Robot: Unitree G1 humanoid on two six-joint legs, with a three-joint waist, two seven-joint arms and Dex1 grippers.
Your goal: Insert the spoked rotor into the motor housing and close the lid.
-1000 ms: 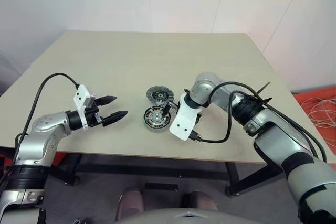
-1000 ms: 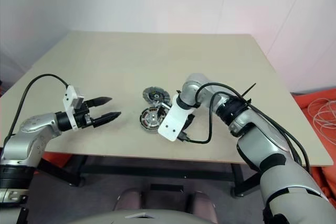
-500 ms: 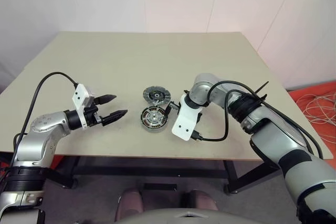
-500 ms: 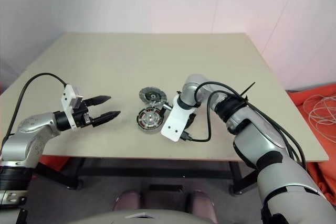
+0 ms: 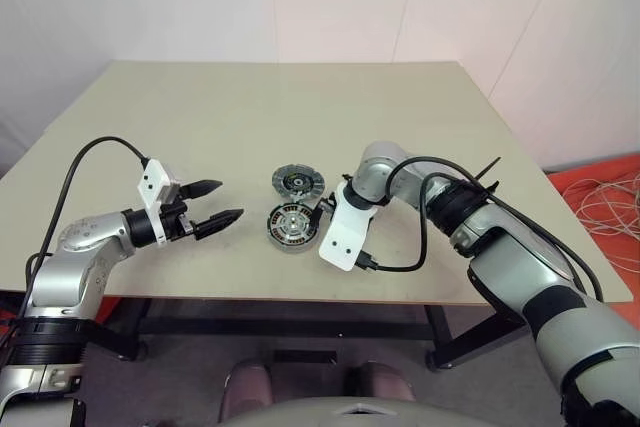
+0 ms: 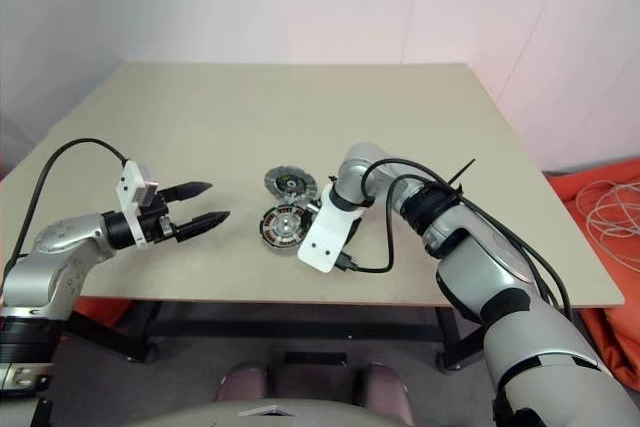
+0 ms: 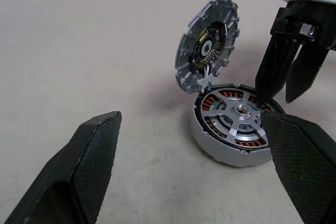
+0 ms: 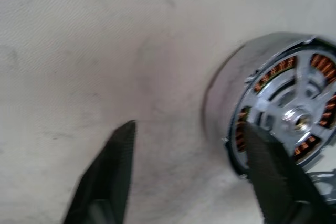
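In the head views a tan table (image 5: 250, 107) takes up the middle of the frame, and the motor parts sit just below its centre. The housing (image 5: 293, 227) lies flat, its copper windings showing around a silver hub, and the silvery spokes of the rotor (image 7: 237, 116) lie across those windings inside the can. The lid (image 5: 298, 184) is just above the housing in the frame; in the left wrist view it stands tilted on edge, its dark inner face toward the camera and its lower rim touching the housing's rim. The left gripper (image 5: 220, 203) is at centre left, well apart from the parts, pointing toward them with its two fingers spread wide and nothing between them. The right gripper (image 7: 287, 74) comes down steeply just right of the housing; its fingers stand partly apart and hold nothing. In the right wrist view one finger (image 8: 268, 158) is at the housing's rim and the other (image 8: 118, 156) is over bare table beside it. Whether the near finger actually touches the rim cannot be told. A black cable (image 5: 405, 265) loops from the right wrist near the table's lower edge.
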